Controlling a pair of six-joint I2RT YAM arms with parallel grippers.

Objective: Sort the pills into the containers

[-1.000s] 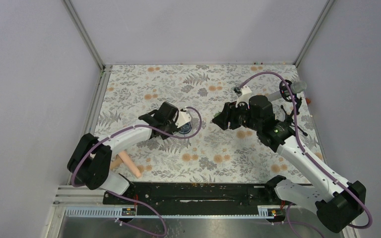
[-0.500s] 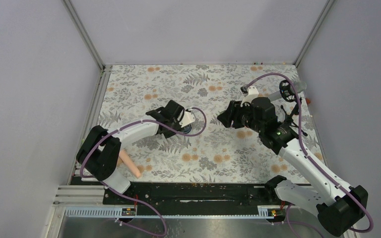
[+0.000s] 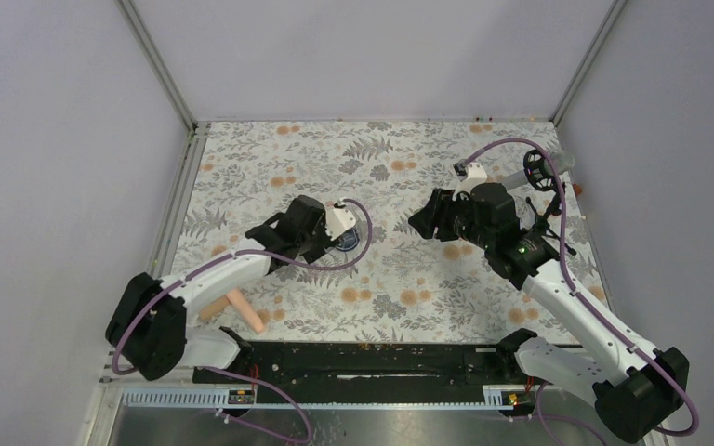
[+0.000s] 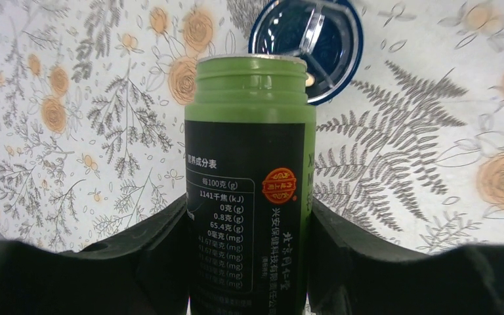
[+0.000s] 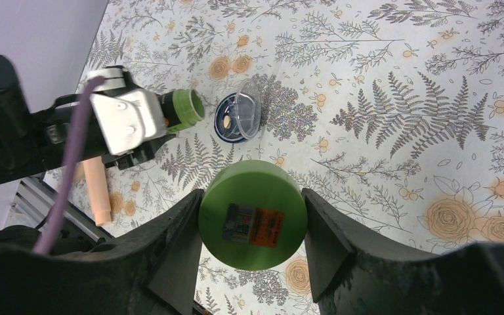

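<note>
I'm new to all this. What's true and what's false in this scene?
1. The left gripper holds the green bottle. True.
2. The bottle is capped. False: its mouth is open, and the right gripper holds a green cap.
3. The blue jar stands on the floral table. True.
4. The peach rod lies inside the jar. False: it lies on the table near the left arm's base.
</note>
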